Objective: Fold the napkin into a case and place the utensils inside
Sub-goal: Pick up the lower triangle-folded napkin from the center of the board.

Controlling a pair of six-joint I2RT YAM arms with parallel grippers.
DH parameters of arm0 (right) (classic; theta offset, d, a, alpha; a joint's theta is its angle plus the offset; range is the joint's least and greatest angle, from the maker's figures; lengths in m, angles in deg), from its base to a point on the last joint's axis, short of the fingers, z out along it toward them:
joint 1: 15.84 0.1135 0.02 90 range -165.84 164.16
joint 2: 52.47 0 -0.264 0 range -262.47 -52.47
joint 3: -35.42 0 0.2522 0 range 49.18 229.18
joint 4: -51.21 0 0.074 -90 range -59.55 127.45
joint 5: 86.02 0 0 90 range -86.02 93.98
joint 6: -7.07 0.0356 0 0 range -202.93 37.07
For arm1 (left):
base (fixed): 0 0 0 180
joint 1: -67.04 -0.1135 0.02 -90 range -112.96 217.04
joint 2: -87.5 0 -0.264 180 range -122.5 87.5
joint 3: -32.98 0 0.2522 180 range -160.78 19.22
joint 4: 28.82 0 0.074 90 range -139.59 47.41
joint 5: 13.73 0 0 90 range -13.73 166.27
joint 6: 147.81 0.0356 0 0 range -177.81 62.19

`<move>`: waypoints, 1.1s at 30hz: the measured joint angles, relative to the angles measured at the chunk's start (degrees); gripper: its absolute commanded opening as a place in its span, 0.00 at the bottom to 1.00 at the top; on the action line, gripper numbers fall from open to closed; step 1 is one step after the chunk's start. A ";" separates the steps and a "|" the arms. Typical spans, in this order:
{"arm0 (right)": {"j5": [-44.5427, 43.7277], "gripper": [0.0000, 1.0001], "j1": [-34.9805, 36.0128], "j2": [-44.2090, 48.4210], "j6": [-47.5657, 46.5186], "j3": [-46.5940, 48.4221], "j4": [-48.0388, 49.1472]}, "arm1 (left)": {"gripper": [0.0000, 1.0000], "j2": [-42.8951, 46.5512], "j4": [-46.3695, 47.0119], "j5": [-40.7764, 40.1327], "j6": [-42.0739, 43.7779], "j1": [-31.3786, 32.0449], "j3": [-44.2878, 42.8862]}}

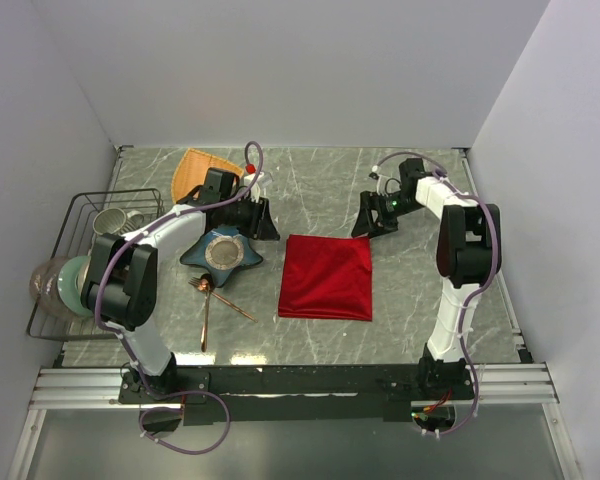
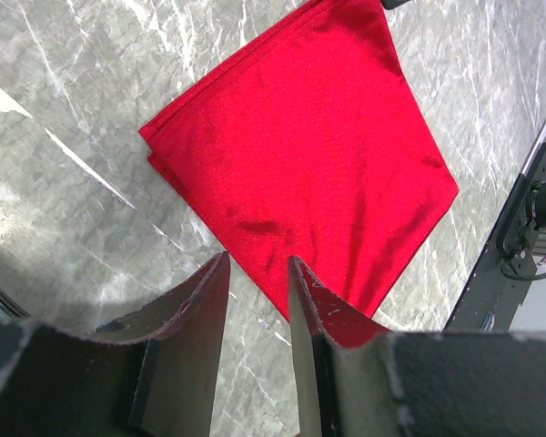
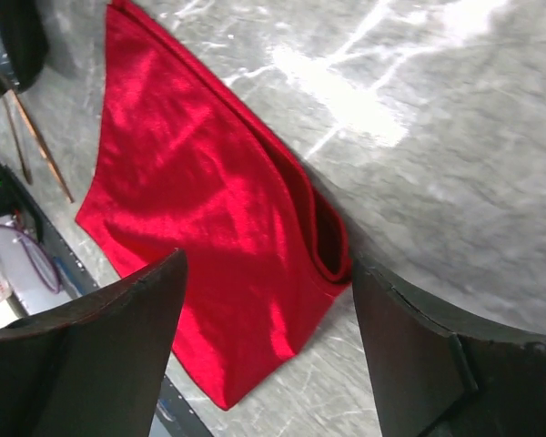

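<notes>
1. Hovering over the marble table [image 1: 310, 190], my right gripper [image 1: 372, 222] hangs at 1 o'clock of the napkin [image 1: 326, 277], near its far right corner. Its jaws are spread wide and hold nothing.
2. My left gripper [image 1: 255, 222] hangs at 10 o'clock of the napkin, apart from it. Its jaws stand a narrow gap apart, with nothing between them.
3. The napkin lies flat at the middle of the table, folded into a layered near-square.
4. The utensils [image 1: 215, 295] lie crossed on the table at 9 o'clock of the napkin, apart from it.
5. A blue star-shaped dish [image 1: 223, 250] sits just at 12 o'clock of the utensils.
6. An orange plate [image 1: 202, 168] lies at 11 o'clock, near the far edge.
7. A wire rack [image 1: 72, 215] with cups and bowls stands at 9 o'clock, at the table's side.
</notes>
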 measured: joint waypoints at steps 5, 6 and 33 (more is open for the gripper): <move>-1.31 0.78 -0.37 -0.37 -0.66 1.77 -1.05 | 0.38 0.00 -0.04 0.02 0.04 -0.02 0.00; -1.40 0.75 -0.37 -0.74 -1.05 2.60 -1.20 | 0.38 0.00 -0.04 0.02 0.09 -0.07 0.00; -0.24 0.03 0.13 -6.10 -14.78 6.36 -9.07 | 0.49 -21.97 -4.39 0.37 0.52 -1.01 -21.92</move>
